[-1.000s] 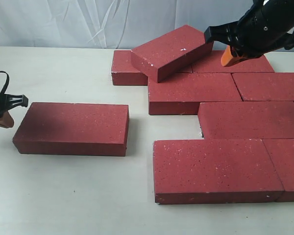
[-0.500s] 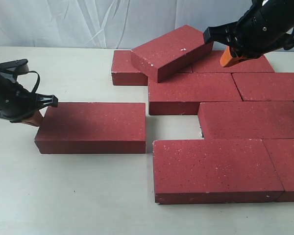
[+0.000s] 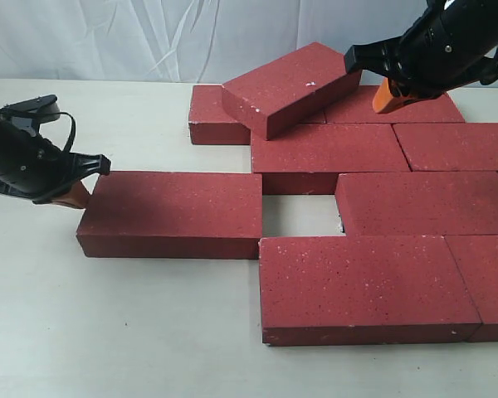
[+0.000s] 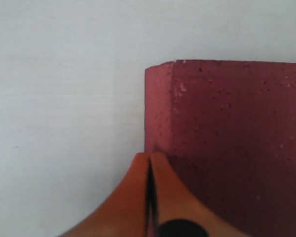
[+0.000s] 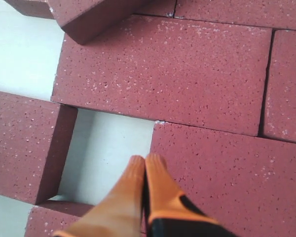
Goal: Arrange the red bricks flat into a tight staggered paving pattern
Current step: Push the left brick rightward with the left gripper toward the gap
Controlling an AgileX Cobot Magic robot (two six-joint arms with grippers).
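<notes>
**Loose brick at the push stage, slot not yet closed**

We are finding the left gripper [image 3: 70,197] with its fingertips pressed together and holding nothing. It is butting against the short left end of the loose brick [image 3: 174,211], which is lying flat on the surface [image 3: 133,332]. We are judging this to be a push step, aimed at sliding that brick into the gap [image 3: 300,214] in the third row of laid red bricks [image 3: 373,282]. Its right end is sitting just beside the front brick's corner; we cannot confirm contact.

The right gripper [image 3: 390,98] is likewise closed and empty, hanging above the back rows. Its wrist view is showing the tips near the same gap. One tilted brick [image 3: 290,87] is leaning across the back row, not flat.

In our judgement the next move is calling for a straight push along the brick's length until it meets its neighbour — without skewing or catching on the front brick's edge. The tilted brick is then needing to be laid flat.

We are finding no brand, label or legible writing.
</notes>
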